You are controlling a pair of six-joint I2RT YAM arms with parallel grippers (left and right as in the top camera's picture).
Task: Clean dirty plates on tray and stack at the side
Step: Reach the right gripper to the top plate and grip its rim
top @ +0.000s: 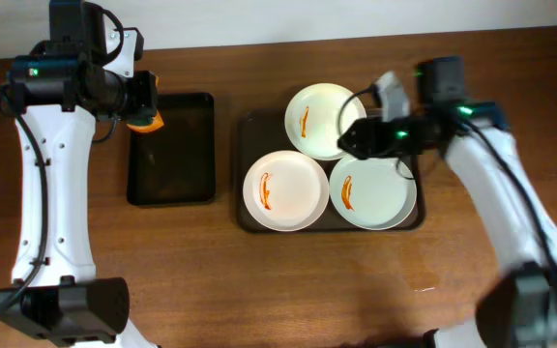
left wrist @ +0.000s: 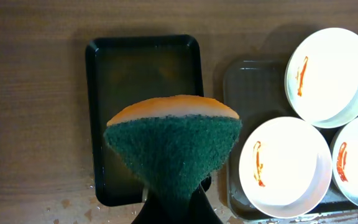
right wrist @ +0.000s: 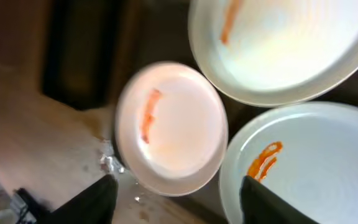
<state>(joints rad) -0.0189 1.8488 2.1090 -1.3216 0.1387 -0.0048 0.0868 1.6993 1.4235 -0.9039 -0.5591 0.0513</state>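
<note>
Three white plates lie on the dark brown tray [top: 248, 135], each with an orange-red sauce streak: a far plate [top: 319, 118], a front-left plate [top: 284, 189] and a front-right plate [top: 379, 193]. My left gripper [top: 143, 104] is shut on a sponge [left wrist: 173, 146], green scrub side toward the camera and orange on the far side, and holds it above the small black tray [top: 172, 147]. My right gripper [top: 354, 135] is open above the plates; its view shows the front-left plate [right wrist: 169, 127] between the fingers, the far plate [right wrist: 278, 43] and the front-right plate [right wrist: 309, 162].
The narrower black tray [left wrist: 145, 68] stands left of the brown tray [left wrist: 253, 81]. Water drops and wet marks lie on the wooden table by the black tray's near corner [left wrist: 73, 199]. A small glinting speck lies on the table at the front right [top: 422, 286].
</note>
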